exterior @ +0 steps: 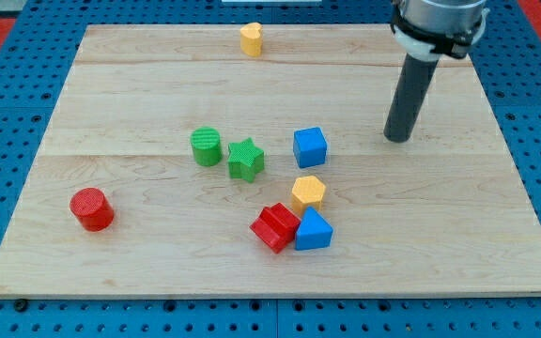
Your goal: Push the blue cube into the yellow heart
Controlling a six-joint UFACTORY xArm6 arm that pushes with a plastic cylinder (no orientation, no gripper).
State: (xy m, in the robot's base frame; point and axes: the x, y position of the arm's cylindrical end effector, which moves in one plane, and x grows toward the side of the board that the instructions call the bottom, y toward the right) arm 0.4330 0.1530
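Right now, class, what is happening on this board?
A robot arm with a dark rod is set to push the blue cube into the yellow heart. My tip rests on the wooden board to the view's right of the cube, apart from it. The heart sits near the view's top edge, so the push has not begun.

No readable text, labels, brand marks, numbers or signs appear anywhere in this view. The wooden board is plain wood grain, the blue pegboard surface around it carries only rows of holes, and the coloured blocks and the dark rod show bare, unmarked faces.
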